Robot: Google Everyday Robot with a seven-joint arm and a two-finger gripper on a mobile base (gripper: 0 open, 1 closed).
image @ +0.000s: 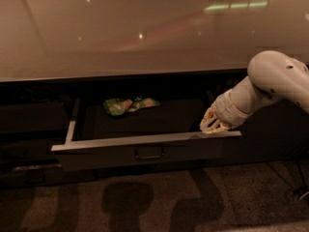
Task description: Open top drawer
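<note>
Since your pale two-finger gripper (213,125) is sitting at the right front corner of the wide dark grey top drawer (145,140), which is standing open to its left, you are wanting a straight, level pull; its grasp I cannot tell.

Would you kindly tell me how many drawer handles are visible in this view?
1: a small loop handle, centred on the front of the open top drawer. Other handles may be hidden in the dark cabinetry. The gripper sits at the right end of the drawer's front rim.
</note>
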